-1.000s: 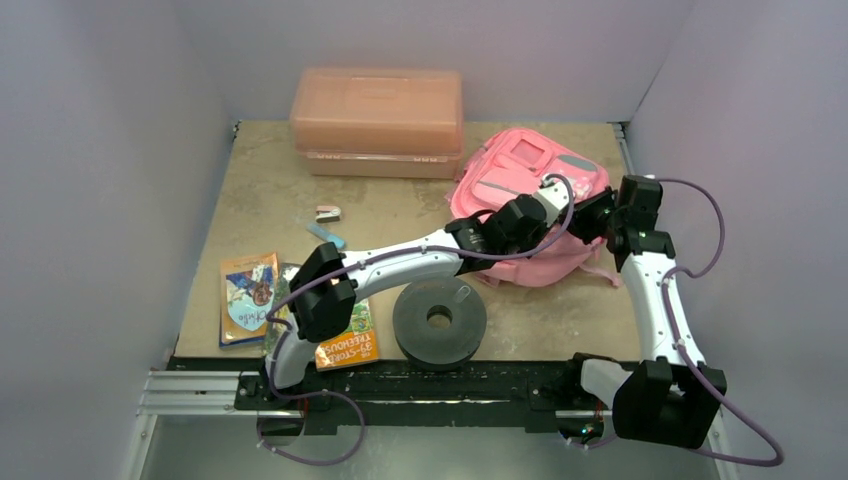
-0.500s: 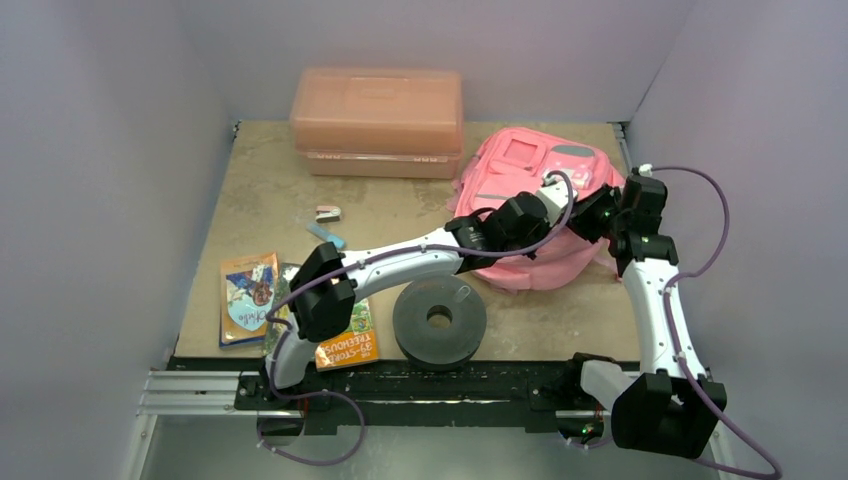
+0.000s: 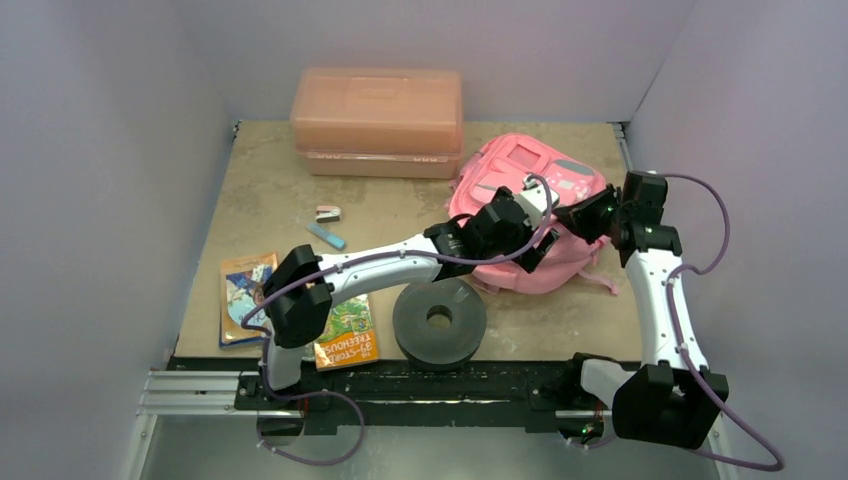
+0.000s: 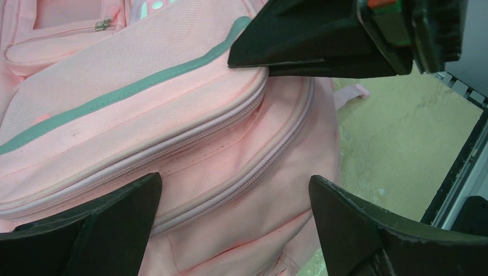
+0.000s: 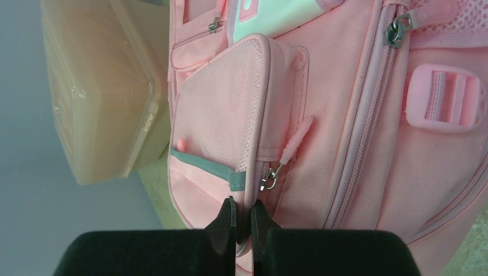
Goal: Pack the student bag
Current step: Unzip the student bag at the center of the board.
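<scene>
The student bag (image 3: 520, 175), a soft pink backpack with grey trim, lies at the back right of the table. My left gripper (image 3: 540, 240) hovers over its near side, wide open. In the left wrist view its fingers (image 4: 115, 213) straddle a zipped seam of the bag (image 4: 172, 144) without touching it. My right gripper (image 3: 583, 215) is at the bag's right side. In the right wrist view this gripper (image 5: 243, 210) is shut on the edge of the bag's front pocket (image 5: 230, 115), just below a zip pull (image 5: 269, 178). The right gripper's fingers (image 4: 322, 40) also show in the left wrist view.
A rigid salmon plastic box (image 3: 378, 120) stands at the back, left of the bag. A black ring-shaped roll (image 3: 439, 320) lies near the front edge. Three books (image 3: 248, 295) (image 3: 345, 335) lie front left, with a small stapler (image 3: 327, 213) and a blue stick (image 3: 326, 236) behind them.
My left gripper has gone from nearly shut to wide open and drawn back a little to the left. The bag has sagged and shifted. The right gripper keeps its pinch.
</scene>
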